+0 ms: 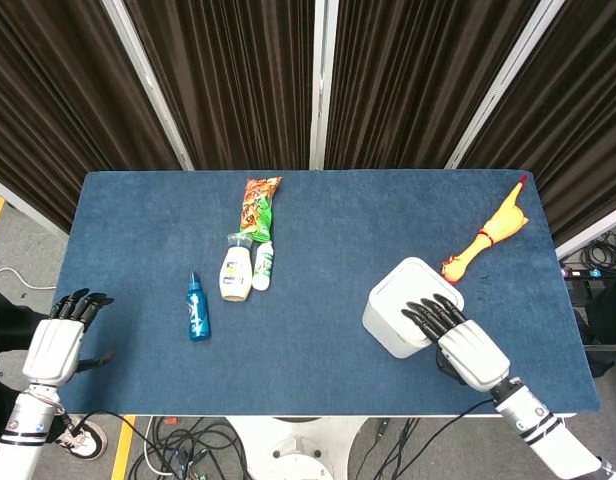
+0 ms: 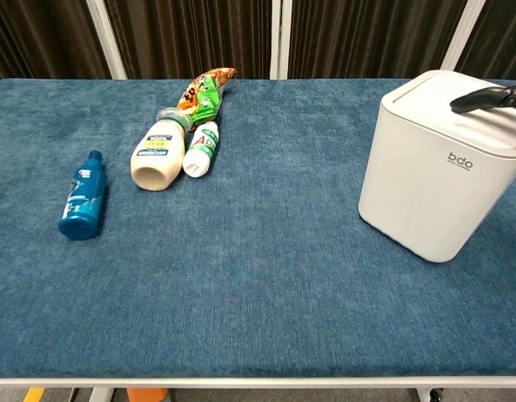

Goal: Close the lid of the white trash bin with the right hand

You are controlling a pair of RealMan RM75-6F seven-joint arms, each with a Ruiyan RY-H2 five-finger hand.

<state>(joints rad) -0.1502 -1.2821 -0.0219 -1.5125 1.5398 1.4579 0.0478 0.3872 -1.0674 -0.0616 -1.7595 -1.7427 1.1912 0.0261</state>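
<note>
Lid of white square plastic trash bin [image 1: 400,305], table's 4 o'clock, looks flat/closed; my right hand [image 1: 458,335] rests fingers-apart on it, holding nothing; next: lift clear w/o snagging.

Our right hand [image 1: 466,345] over the white trash bin [image 2: 434,167], rubber chicken [image 1: 487,233] just beyond it, bare cloth to its left, bottles [image 1: 233,274] well apart.

Right hand [image 1: 460,338] flat on closed lid of white trash bin [image 1: 396,305], left hand [image 1: 56,345] over blue table [image 1: 318,230] edge.
</note>
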